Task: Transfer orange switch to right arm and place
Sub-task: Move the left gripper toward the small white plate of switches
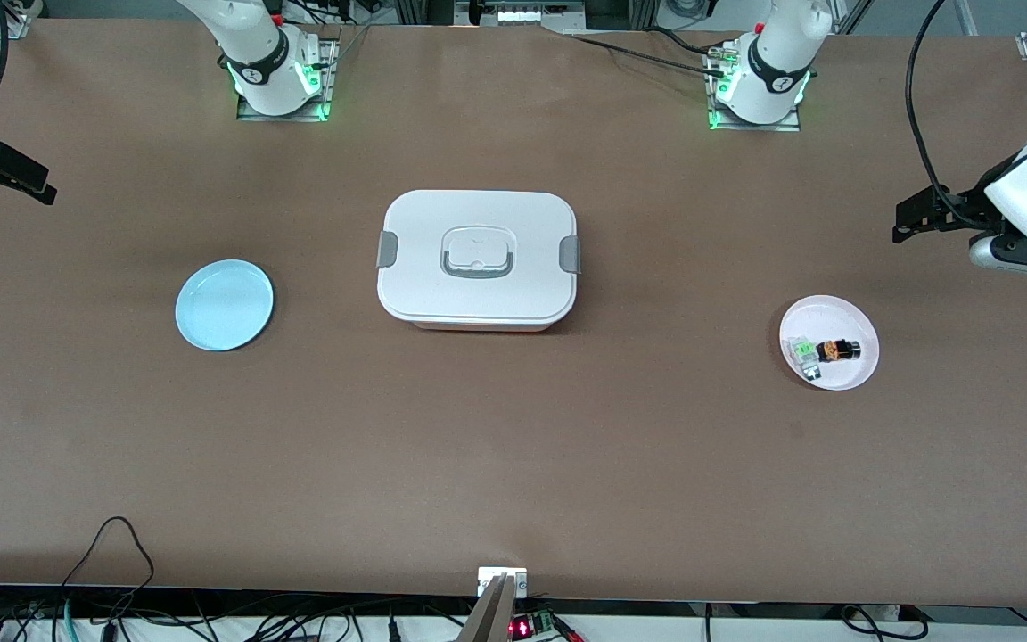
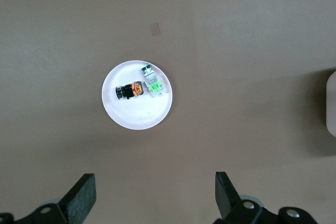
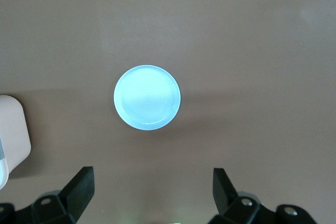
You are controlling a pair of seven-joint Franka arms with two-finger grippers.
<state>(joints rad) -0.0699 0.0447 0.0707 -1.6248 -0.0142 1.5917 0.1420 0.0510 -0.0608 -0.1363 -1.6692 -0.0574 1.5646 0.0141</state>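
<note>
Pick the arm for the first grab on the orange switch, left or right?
Left, likely. The left gripper hangs open over the table by the pink plate holding the orange switch. The right gripper, also open, is above the blue plate.

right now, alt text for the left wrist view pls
A small pink plate on a brown table holds the orange switch beside a white-and-green part. The left pincer hangs open above the table, holding nothing.
</note>
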